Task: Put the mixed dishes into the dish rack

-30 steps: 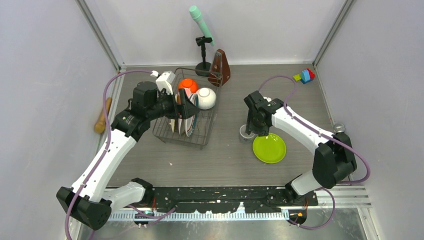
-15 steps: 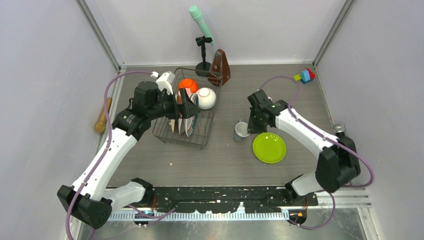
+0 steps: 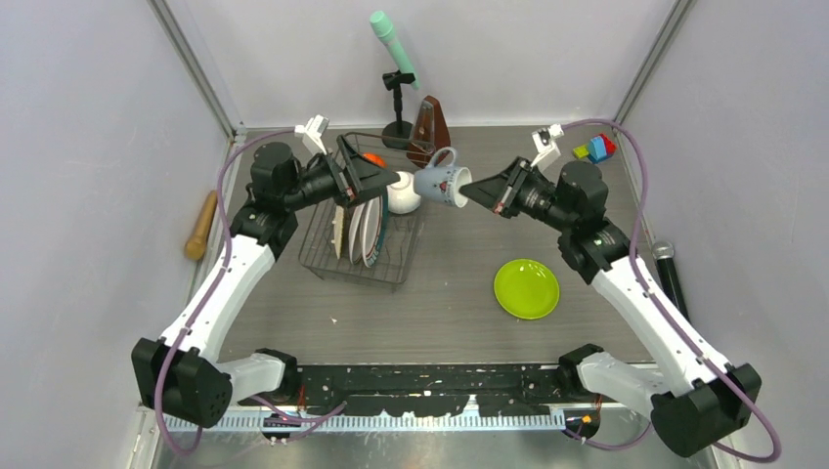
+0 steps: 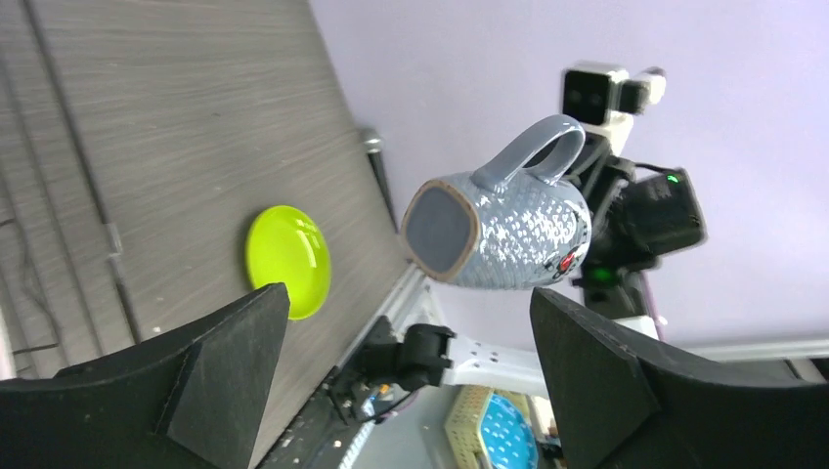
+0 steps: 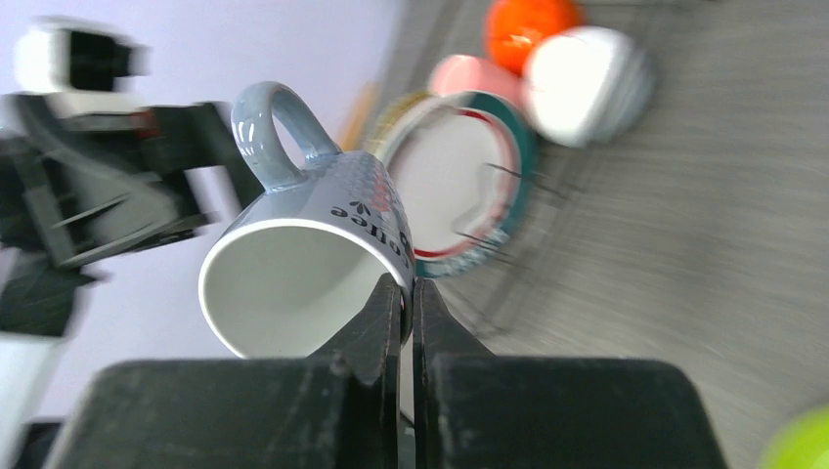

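A grey-blue mug [image 3: 438,183] with a white inside hangs in the air on its side, to the right of the dish rack [image 3: 360,266]. My right gripper [image 3: 467,192] is shut on its rim [image 5: 406,288]. Facing the mug's base [image 4: 440,230] from the left is my left gripper [image 3: 389,179], open with nothing between its fingers. The rack holds upright plates [image 3: 364,227], one with a red-green rim [image 5: 459,191], an orange bowl [image 5: 523,29], a white bowl [image 3: 404,198] and a pink mug [image 5: 464,73]. A lime-green plate [image 3: 526,288] lies on the table.
A brown metronome [image 3: 431,132] and a stand with a teal microphone [image 3: 394,44] are behind the rack. Toy blocks [image 3: 596,148] sit in the far right corner. A wooden handle [image 3: 201,225] lies by the left wall, a black microphone [image 3: 668,256] by the right.
My right gripper shut on the mug's rim beside the lime-green plate and lifted it up and left toward the rack. My left gripper rose from the rack, opened wider and turned toward the mug.
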`<act>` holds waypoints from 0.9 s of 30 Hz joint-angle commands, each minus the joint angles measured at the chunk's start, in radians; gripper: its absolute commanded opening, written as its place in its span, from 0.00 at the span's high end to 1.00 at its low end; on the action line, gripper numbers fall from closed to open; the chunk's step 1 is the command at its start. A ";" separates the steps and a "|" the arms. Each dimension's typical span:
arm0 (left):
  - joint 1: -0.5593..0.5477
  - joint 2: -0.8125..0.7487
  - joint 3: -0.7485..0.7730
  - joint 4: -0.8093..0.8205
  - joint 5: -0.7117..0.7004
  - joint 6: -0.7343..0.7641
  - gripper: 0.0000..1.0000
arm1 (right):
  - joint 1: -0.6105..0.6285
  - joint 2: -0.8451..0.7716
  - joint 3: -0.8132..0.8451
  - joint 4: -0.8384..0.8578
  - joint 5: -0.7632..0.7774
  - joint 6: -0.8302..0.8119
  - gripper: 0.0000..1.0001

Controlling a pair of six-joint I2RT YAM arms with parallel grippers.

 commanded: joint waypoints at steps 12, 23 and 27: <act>0.006 -0.008 -0.033 0.533 0.200 -0.284 0.08 | 0.002 0.304 -0.050 1.117 -0.347 0.729 1.00; 0.005 0.031 -0.015 0.586 0.196 -0.352 0.08 | 0.059 0.326 0.001 1.006 -0.382 0.647 1.00; 0.004 0.038 -0.012 0.600 0.198 -0.366 0.14 | 0.072 0.331 0.011 0.955 -0.372 0.603 1.00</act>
